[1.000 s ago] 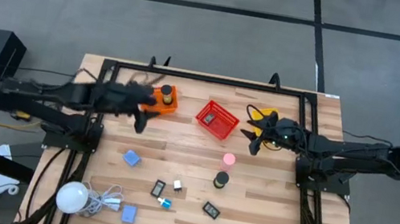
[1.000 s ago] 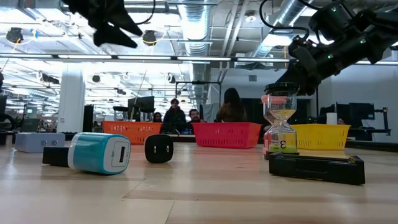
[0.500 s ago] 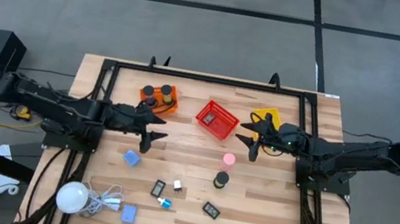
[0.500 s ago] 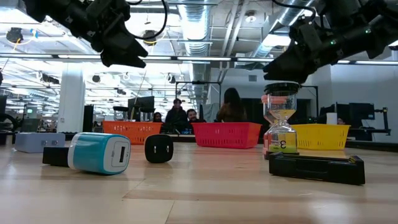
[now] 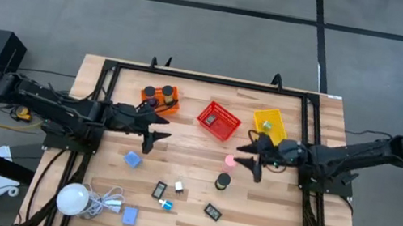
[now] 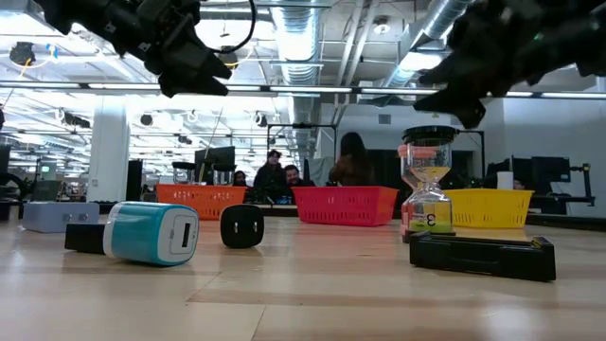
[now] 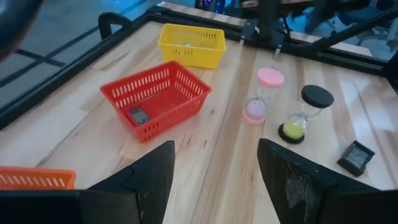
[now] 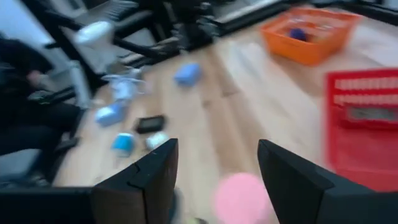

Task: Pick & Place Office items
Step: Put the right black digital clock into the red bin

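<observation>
A pink-topped hourglass [image 5: 231, 161] and a black-topped hourglass [image 5: 223, 181] stand upright on the table right of centre. My right gripper [image 5: 249, 161] is open just right of the pink one, whose top [image 8: 241, 194] shows between its fingers, untouched. My left gripper [image 5: 155, 134] is open and empty above the table left of centre, facing both hourglasses [image 7: 267, 93]. Light-blue pieces [image 5: 132, 159] [image 5: 129, 216], flat black rectangles [image 5: 160, 191] [image 5: 213, 211] and a tiny white block [image 5: 179, 185] lie on the near half of the table.
An orange basket [image 5: 171, 108], a red basket [image 5: 219, 120] with a small flat item [image 7: 138, 115] and a yellow basket [image 5: 274, 119] with a small item stand along the far side. A white bulb with cable [image 5: 72, 198] lies at the near left.
My right gripper has left the yellow basket and gone toward the near edge, to the pink hourglass. My left gripper has gone from the orange basket toward the near edge, then stopped. Both have stayed open.
</observation>
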`<state>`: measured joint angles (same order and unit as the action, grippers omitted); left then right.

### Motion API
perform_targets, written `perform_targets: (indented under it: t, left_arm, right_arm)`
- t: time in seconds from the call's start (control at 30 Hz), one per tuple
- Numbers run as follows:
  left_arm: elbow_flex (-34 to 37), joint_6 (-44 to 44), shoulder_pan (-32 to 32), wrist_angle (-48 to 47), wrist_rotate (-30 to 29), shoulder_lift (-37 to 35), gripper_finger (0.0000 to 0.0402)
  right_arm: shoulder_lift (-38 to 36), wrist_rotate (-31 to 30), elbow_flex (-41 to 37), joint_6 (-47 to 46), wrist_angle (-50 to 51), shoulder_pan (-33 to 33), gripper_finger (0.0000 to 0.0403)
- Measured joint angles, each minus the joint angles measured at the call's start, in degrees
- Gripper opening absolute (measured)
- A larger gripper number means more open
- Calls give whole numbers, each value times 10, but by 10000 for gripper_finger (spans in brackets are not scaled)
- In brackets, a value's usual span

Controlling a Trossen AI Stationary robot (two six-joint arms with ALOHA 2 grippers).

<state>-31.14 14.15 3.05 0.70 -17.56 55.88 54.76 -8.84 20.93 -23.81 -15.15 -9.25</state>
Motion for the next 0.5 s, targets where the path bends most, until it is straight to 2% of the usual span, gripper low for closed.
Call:
perform_targets:
  t: [0.1,0.17,0.27,0.33,0.43,0.5]
  left_arm:
    - [0,41,3,4,7,0,223]
    - [0,88,10,10,35,0,223]
    - [-2,97,27,7,134,0,223]
    - [-13,104,43,8,179,0,223]
    - [-40,111,72,11,188,10,223]
    - [-56,101,91,5,174,24,223]
  right_arm:
    - [0,-1,25,-11,2,-39,206]
    - [0,-9,48,-11,18,-67,200]
    - [15,-32,87,-11,65,-110,190]
    - [38,-38,110,-14,94,-133,184]
    - [93,-46,148,-18,117,-154,177]
    - [138,-42,179,-34,139,-162,174]
